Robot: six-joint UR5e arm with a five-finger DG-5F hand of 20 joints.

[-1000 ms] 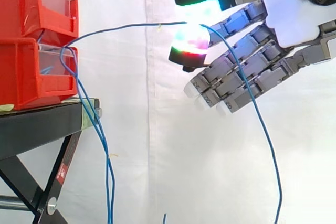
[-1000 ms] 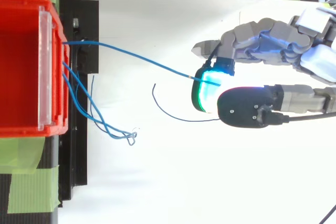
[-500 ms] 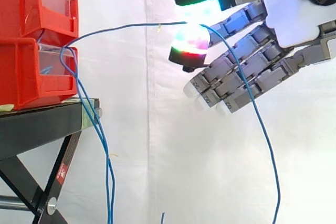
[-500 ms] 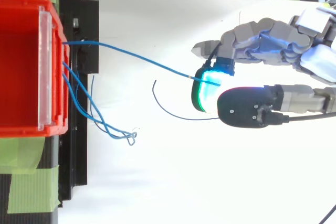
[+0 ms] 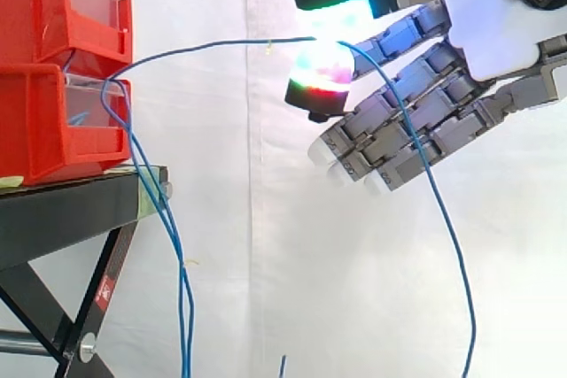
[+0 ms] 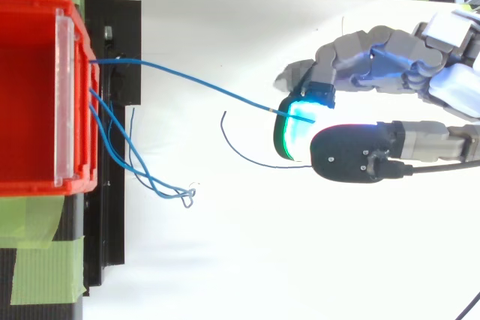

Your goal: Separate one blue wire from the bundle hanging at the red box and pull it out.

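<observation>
Nearest to us, the free tail of the blue wire drapes in front of the robot hand and hangs down past its lower fingers. The robot hand is clamped on that wire: two glowing pads pinch it together, while the other fingers curl loosely below and hold nothing.

From the pinch the wire runs left in a shallow, nearly taut arc to the red box on the black worktop. The rest of the bundle hangs limp from the box lip, well apart from the held strand except at the box itself. Farthest back is the white curtain.

We judge the wire to be very light, thin and floppy, with smooth insulation that could slide between the pads. The present hold, on the span with slack tail behind it, looks sensible to us. A steady pull to the right, away from the box, suits it. A snag is most likely where the strands cross at the lip.
</observation>
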